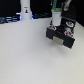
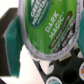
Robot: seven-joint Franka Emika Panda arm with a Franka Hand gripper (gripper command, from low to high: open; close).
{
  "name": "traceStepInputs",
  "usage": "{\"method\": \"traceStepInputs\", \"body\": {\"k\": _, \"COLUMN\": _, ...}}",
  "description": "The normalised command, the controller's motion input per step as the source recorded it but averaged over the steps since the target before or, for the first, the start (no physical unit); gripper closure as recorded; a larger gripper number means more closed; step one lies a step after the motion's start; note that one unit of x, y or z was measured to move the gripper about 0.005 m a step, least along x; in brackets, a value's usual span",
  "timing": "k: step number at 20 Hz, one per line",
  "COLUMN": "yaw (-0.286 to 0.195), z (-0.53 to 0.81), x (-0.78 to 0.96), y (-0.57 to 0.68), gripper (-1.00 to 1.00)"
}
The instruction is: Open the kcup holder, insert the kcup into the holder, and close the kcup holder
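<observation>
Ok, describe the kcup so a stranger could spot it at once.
Start at the black kcup holder on the white table, toward the exterior view's right. The gripper hangs right over it, and the wrist view shows the kcup held there. Its bright green lid reads Dark Magic; the pods in the slots have pale tops.

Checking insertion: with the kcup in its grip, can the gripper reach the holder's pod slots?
Probably yes. The gripper holds the kcup right above the kcup holder, whose slots look exposed, and nothing visible lies between them.
</observation>
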Motion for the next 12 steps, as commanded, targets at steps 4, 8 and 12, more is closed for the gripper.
{"method": "traceStepInputs", "body": {"k": 4, "yaw": 0.044, "z": 0.01, "x": 0.02, "y": 0.64, "gripper": 1.0}}
{"method": "traceStepInputs", "body": {"k": 8, "yaw": 0.064, "z": -0.01, "x": -0.03, "y": 0.59, "gripper": 1.0}}
{"method": "traceStepInputs", "body": {"k": 12, "yaw": 0.092, "z": -0.02, "x": -0.13, "y": 0.53, "gripper": 1.0}}
